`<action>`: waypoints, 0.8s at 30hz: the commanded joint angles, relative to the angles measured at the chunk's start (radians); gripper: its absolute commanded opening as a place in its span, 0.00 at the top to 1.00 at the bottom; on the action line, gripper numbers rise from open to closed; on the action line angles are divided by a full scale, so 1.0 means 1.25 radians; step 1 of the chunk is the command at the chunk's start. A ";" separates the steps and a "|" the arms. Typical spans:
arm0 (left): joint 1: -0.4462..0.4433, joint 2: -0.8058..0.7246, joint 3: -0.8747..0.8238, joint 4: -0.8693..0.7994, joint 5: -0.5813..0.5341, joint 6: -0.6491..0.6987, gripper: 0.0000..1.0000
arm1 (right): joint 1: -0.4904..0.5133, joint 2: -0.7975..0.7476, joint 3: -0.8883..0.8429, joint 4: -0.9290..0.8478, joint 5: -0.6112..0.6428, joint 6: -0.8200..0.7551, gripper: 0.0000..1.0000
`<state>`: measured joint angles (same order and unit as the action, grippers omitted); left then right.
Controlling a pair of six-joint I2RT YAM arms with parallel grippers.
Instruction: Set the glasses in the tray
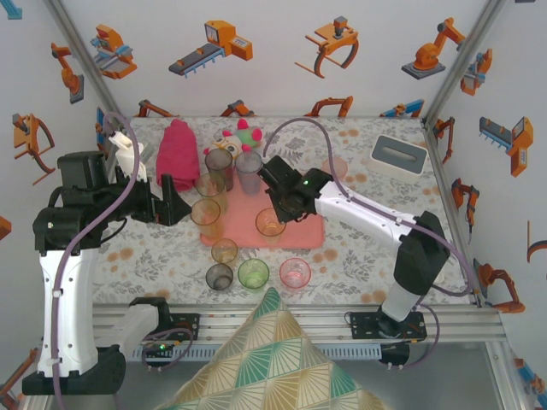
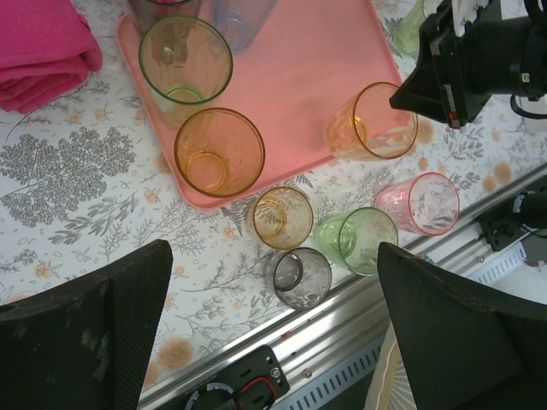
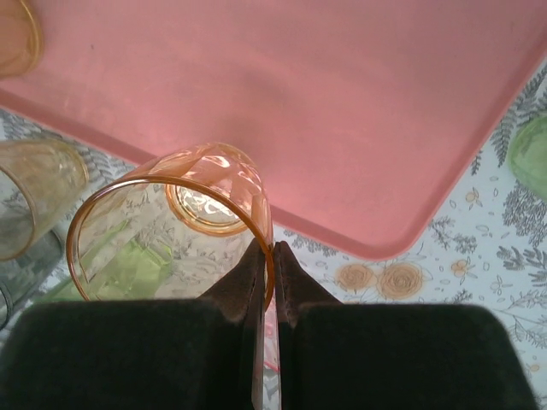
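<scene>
Glasses (image 2: pixel 220 152): 4 on tray (image 2: pixel 299 77), 4 nearside, 1 in R tool (image 3: pixel 272 254).

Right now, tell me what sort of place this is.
Probably a robot test cell, not a home: walls printed with robot cartoons, an aluminium frame, and two arms bolted to a rail.
</scene>
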<state>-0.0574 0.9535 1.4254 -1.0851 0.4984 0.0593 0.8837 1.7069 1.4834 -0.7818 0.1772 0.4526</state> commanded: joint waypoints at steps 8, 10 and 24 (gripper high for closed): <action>-0.009 -0.004 0.021 -0.002 -0.007 0.015 0.03 | -0.022 0.151 0.182 -0.003 -0.006 -0.062 0.92; -0.010 -0.005 0.020 0.000 -0.005 0.013 0.03 | -0.023 0.182 0.213 0.001 -0.006 -0.067 0.92; -0.013 -0.001 0.021 0.003 0.007 0.003 0.03 | -0.039 0.314 0.348 0.045 -0.015 -0.061 0.92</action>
<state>-0.0669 0.9535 1.4258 -1.0847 0.4915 0.0601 0.8406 2.0815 1.8675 -0.7536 0.1684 0.3798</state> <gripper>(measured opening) 0.972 0.086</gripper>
